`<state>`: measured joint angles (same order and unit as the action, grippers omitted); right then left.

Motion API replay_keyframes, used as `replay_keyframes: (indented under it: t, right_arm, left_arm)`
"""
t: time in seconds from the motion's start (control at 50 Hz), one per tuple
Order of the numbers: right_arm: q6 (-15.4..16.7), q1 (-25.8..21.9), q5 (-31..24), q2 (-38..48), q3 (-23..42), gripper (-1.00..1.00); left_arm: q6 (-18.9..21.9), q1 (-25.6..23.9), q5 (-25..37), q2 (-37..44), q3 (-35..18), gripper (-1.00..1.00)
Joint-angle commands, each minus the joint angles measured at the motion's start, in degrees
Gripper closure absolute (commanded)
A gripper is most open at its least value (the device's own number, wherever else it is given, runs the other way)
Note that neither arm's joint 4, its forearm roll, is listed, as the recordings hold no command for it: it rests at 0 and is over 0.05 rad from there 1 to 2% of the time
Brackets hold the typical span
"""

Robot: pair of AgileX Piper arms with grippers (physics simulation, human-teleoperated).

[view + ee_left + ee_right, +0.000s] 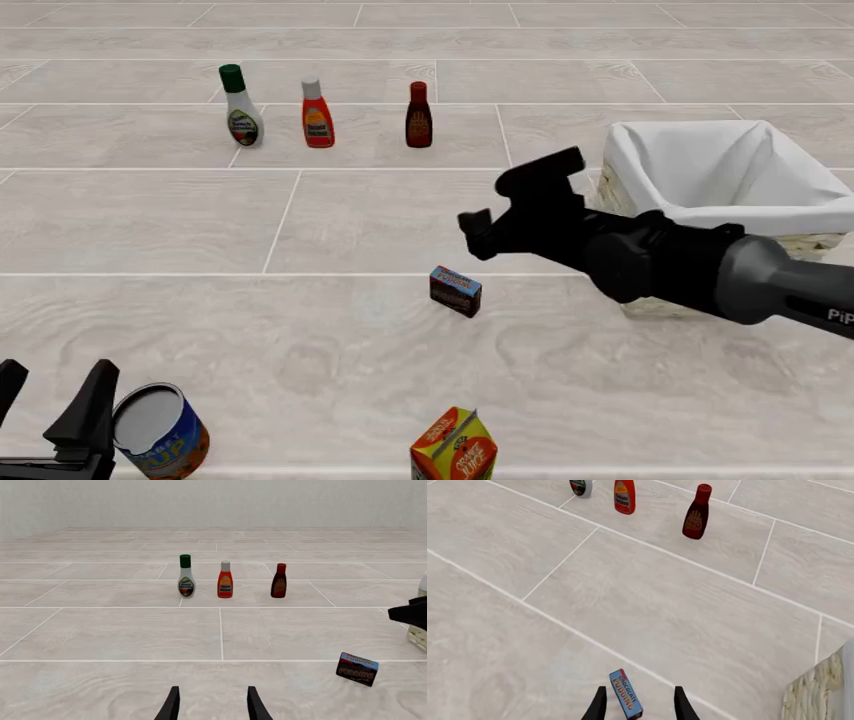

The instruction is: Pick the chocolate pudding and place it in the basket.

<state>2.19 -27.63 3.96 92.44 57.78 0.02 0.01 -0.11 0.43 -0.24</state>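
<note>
The chocolate pudding (455, 290) is a small dark blue carton with reddish lettering, lying on the tiled floor at the centre. My right gripper (505, 207) is open and hovers above and just behind it. In the right wrist view the pudding (626, 694) shows between the open fingers of the right gripper (639, 706). The basket (721, 212), pale wicker with a white lining, stands to the right, partly behind my right arm. My left gripper (51, 395) is open and empty at the near left. The left wrist view shows the pudding (357, 669) off to one side of the left gripper (212, 705).
Three bottles stand in a row at the back left: white dressing (242, 107), red ketchup (316, 115), dark sauce (418, 116). A tin can (158, 432) lies beside my left gripper. An orange-and-green juice carton (454, 446) stands at the near edge.
</note>
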Motion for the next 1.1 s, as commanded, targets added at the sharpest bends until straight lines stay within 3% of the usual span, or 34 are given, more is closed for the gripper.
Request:
replay_keyframes:
  t: [0.02, 1.1]
  right_arm:
    - [-0.5, -0.4, 1.4, 2.6, -0.1, -1.0]
    - [-2.7, -1.9, 6.8, 10.6, -1.0, -1.0]
  left_arm:
    - [0.0, 0.0, 0.0, 0.0, 0.0, -1.0]
    - [0.0, 0.0, 0.0, 0.0, 0.0, -1.0]
